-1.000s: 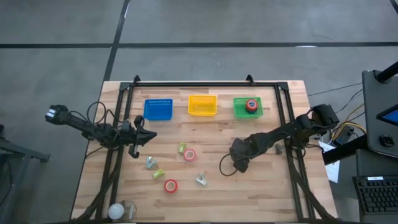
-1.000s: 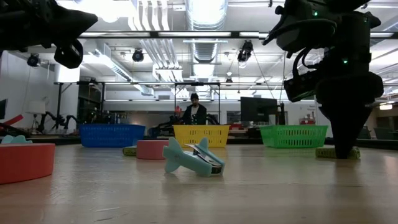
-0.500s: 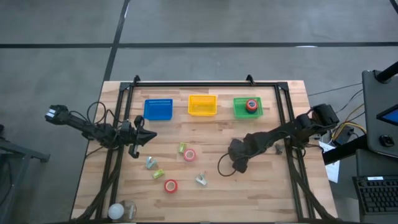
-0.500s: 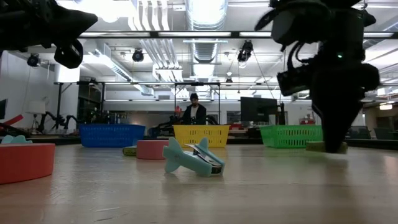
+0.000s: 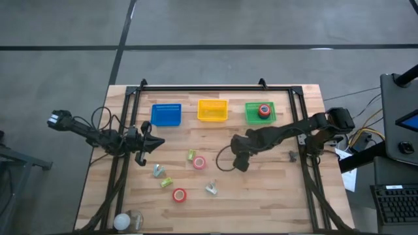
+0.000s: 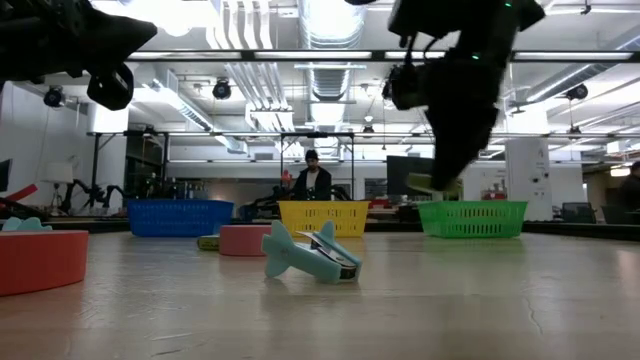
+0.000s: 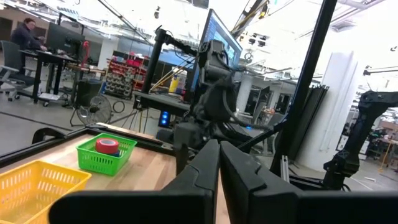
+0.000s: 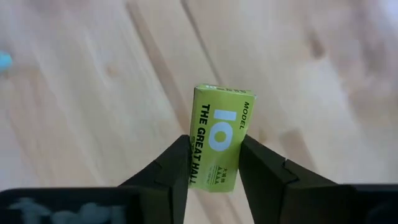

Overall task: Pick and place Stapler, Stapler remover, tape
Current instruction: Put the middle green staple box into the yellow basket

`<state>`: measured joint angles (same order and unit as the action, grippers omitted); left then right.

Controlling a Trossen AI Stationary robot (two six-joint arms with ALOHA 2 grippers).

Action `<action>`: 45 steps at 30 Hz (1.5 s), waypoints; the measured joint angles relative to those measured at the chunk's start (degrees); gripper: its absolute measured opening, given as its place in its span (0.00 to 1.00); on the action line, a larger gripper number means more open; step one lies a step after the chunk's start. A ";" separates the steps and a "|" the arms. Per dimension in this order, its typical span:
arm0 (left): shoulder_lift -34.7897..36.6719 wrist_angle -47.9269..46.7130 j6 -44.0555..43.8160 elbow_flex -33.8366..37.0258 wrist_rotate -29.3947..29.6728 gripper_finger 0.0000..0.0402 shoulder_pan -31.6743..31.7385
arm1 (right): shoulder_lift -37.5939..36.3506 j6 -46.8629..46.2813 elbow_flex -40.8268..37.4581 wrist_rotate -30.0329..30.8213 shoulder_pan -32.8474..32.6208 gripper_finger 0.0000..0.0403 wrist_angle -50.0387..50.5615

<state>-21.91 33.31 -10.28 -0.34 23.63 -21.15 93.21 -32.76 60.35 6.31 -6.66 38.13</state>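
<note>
You are looking straight down on a wooden table (image 5: 274,196) with three small baskets lined up along the upper part of the frame. The blue basket (image 5: 166,114) sits on the left of the row and the yellow basket (image 5: 212,109) in the middle; nothing can be made out inside either. The green basket (image 5: 260,112) on the right holds one red roll of tape (image 5: 264,110), which also shows in your left wrist camera inside the green mesh.

Your right gripper (image 5: 239,163) is near the centre of the frame, below and between the yellow and green baskets, lifted off the table in the low view. Its fingers (image 8: 177,165) are clamped on a small lime-green box (image 8: 217,146) printed with black and white lettering, held flat between them.

Your left gripper (image 5: 159,141) waits at centre left, below the blue basket, with its fingers (image 7: 205,165) pressed together and nothing between them.

Loose items lie in the lower middle of the frame: a second red tape roll (image 5: 199,162) just right of a small lime-green piece (image 5: 191,155), a third red tape roll (image 5: 179,194) lower down, another lime-green piece (image 5: 166,182), and two pale blue staple removers (image 5: 158,171), one of them at lower centre (image 5: 211,188).
</note>
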 joint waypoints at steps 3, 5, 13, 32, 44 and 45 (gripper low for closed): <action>0.00 0.01 0.00 0.00 0.01 0.05 0.00 | -0.04 2.98 2.26 1.17 1.75 0.29 -0.02; 0.00 0.00 0.00 0.00 -0.01 0.05 0.00 | -0.04 5.21 3.98 1.61 3.12 0.28 -0.03; 0.00 -0.01 0.00 0.00 -0.01 0.05 0.04 | -0.06 8.13 9.14 3.10 9.44 0.30 -2.30; -0.02 -0.04 0.00 0.00 -0.01 0.05 0.02 | 5.66 2.72 9.81 -2.12 25.07 0.30 -14.05; -0.24 0.01 0.00 0.00 -0.01 0.05 0.00 | 13.47 4.77 14.80 -0.75 27.90 0.32 -14.05; -0.24 -0.03 0.00 0.00 -0.01 0.05 0.00 | 13.70 5.11 15.09 -0.73 28.09 0.32 -13.95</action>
<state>-22.15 33.28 -10.28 -0.34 23.62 -21.15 106.90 -27.65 75.44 5.58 21.43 24.18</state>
